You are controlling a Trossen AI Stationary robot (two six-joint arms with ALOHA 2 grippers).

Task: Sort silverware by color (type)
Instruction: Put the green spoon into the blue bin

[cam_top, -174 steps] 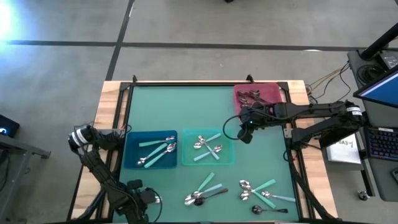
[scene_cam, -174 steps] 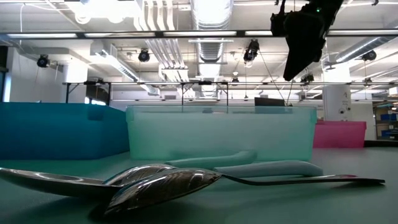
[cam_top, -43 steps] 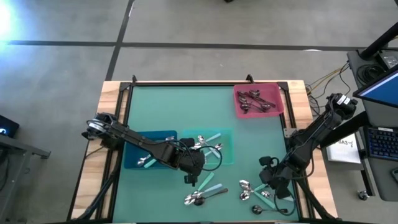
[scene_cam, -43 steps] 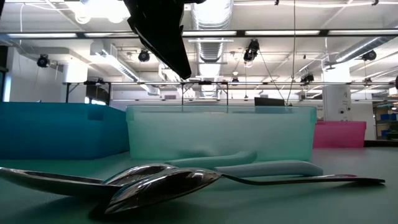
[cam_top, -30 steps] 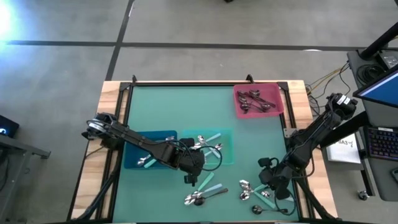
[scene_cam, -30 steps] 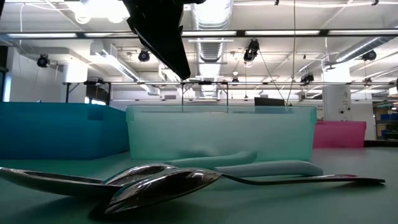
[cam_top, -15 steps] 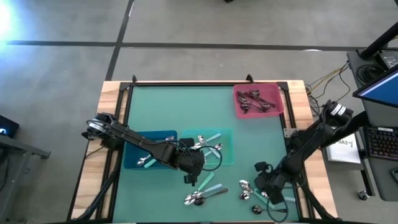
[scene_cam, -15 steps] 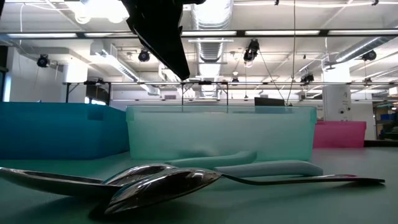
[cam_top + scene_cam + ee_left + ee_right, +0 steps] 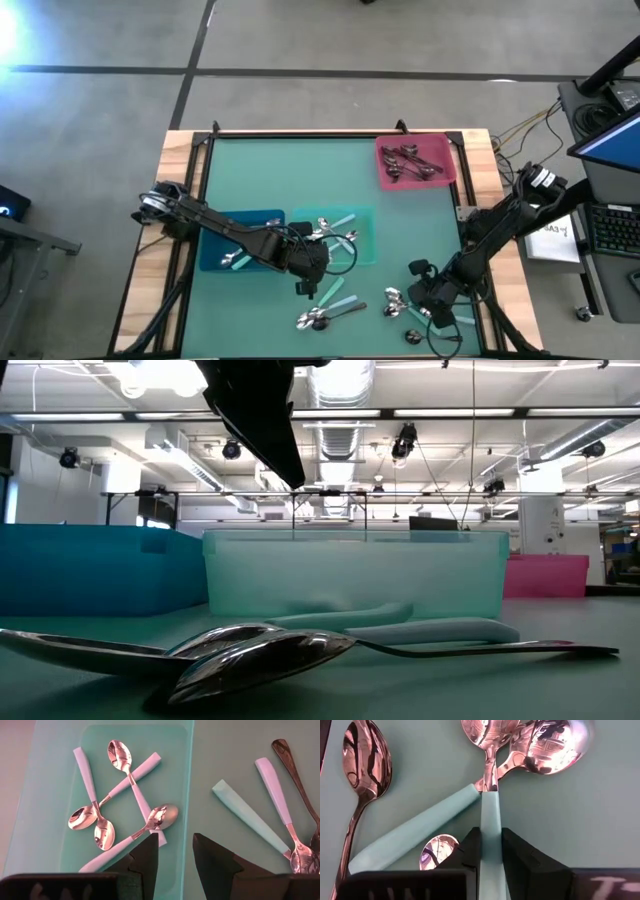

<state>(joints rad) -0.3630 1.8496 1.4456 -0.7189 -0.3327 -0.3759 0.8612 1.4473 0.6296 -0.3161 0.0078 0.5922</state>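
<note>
- right gripper [image 9: 490, 851] is pinching a teal-handled spoon [image 9: 489, 815], handle lying lengthwise between the fingers, bowl pointing away
- left gripper [image 9: 175, 857] is hanging spread, empty, by the teal bin [image 9: 45, 810]

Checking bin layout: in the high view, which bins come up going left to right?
blue bin → teal bin → pink bin
</note>
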